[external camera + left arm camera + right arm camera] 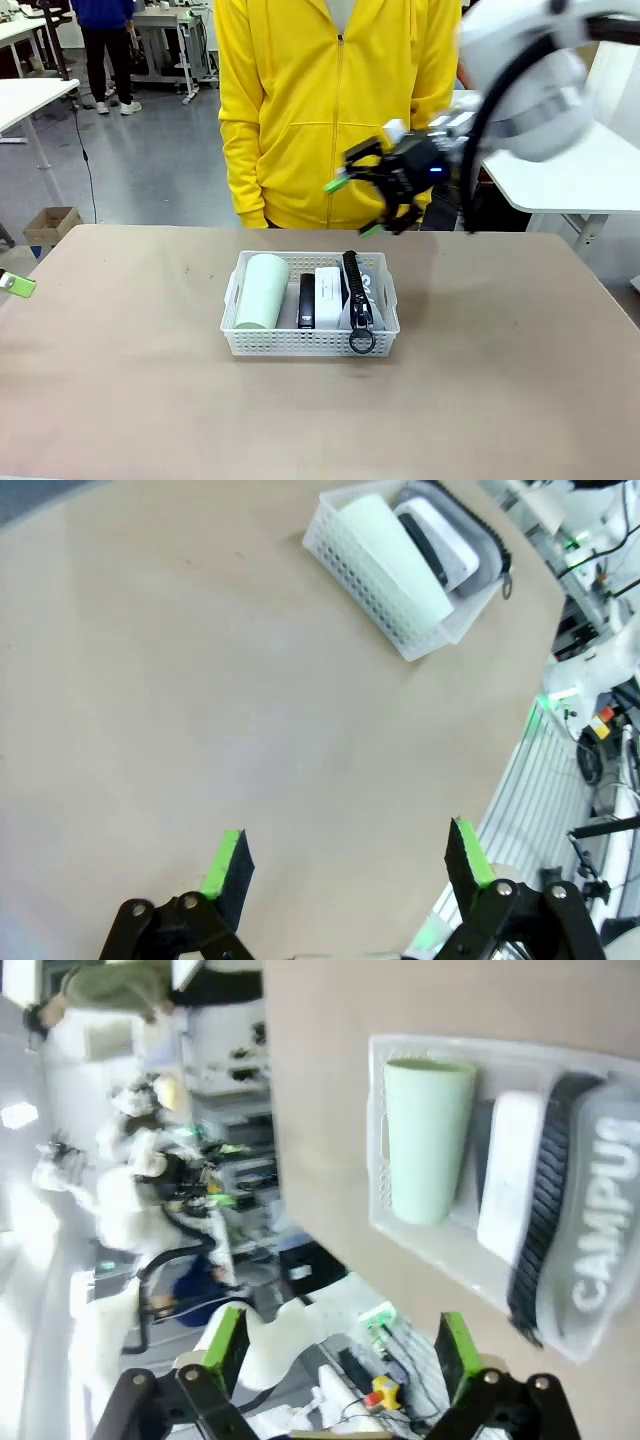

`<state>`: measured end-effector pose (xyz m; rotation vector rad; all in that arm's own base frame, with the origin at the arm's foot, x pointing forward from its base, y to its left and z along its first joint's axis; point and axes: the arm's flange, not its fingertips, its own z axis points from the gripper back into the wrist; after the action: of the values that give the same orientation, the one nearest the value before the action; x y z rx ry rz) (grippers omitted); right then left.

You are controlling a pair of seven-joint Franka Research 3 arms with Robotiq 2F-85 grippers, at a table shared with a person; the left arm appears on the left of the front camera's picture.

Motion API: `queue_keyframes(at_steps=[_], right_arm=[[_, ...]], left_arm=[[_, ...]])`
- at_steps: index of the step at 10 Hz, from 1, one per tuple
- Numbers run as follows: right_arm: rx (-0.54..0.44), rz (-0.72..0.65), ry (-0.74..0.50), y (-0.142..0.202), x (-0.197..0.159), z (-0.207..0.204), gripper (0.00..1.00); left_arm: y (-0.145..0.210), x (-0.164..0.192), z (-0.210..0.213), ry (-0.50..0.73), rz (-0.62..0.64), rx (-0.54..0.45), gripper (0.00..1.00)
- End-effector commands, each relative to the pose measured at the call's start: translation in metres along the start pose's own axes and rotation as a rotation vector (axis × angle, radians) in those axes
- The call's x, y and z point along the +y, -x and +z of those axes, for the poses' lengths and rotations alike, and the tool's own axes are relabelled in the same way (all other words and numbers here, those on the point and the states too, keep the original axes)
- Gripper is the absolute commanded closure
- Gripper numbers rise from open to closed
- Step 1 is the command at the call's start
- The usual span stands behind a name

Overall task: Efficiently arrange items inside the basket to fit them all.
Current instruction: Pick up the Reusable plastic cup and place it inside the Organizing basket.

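Left claw (345, 865): wide, empty, hovering over bare counter (200, 730). White perforated basket (310, 343), mid-counter, holds, left to right: pale green cup (262, 291) on its side, probably light, slippery, best pinched across body; black stapler (307, 300), likely stiff, heavier; small white box (328, 287), rigid; grey zipper pouch (360, 298), soft, take by ring. Right claw (352, 205): wide, empty, above basket's far side.

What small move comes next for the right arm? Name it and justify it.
Probably pull the right gripper back toward its side. It hangs open above the basket, holding nothing, and the cup, stapler, box and pouch already lie inside.
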<state>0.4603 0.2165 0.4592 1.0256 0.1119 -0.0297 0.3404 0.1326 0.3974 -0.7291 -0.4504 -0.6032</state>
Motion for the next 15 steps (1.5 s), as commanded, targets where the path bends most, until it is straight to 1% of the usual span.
queue_keyframes(at_steps=[1,2,3,4,5,6,7,8,9,10,11,15], right_arm=[[-0.075,0.006,-0.138,0.044,-0.056,0.053,0.0],[-0.125,0.02,-0.216,0.062,-0.084,0.082,0.0],[-0.172,0.014,-0.312,0.081,-0.12,0.11,0.0],[-0.234,-0.048,-0.377,0.094,-0.152,0.129,0.0],[-0.288,-0.106,-0.421,0.106,-0.178,0.138,0.0],[-0.327,-0.08,-0.448,0.119,-0.201,0.143,0.0],[-0.373,-0.081,-0.444,0.132,-0.225,0.142,0.0],[-0.39,-0.043,-0.462,0.141,-0.245,0.14,0.0],[-0.397,-0.046,-0.497,0.142,-0.263,0.136,0.0],[-0.349,0.048,-0.442,0.138,-0.269,0.124,0.0],[-0.379,-0.098,-0.438,0.087,-0.25,0.181,0.0],[-0.379,-0.098,-0.438,0.087,-0.25,0.181,0.0]], left_arm=[[0.002,-0.002,0.0,-0.007,0.005,0.006,0.0],[0.002,-0.002,0.0,-0.007,0.005,0.006,0.0],[0.002,-0.002,0.0,-0.007,0.005,0.006,0.0],[0.002,-0.002,0.0,-0.007,0.005,0.006,0.0],[0.002,-0.002,0.0,-0.007,0.005,0.006,0.0],[0.002,-0.002,0.0,-0.007,0.005,0.006,0.0],[0.002,-0.002,0.0,-0.007,0.005,0.006,0.0],[0.002,-0.002,0.0,-0.007,0.005,0.006,0.0],[0.002,-0.002,0.0,-0.007,0.005,0.006,0.0],[0.002,-0.002,0.0,-0.007,0.005,0.006,0.0],[0.002,-0.002,0.0,-0.007,0.005,0.006,0.0],[0.002,-0.002,0.0,-0.007,0.005,0.006,0.0]])
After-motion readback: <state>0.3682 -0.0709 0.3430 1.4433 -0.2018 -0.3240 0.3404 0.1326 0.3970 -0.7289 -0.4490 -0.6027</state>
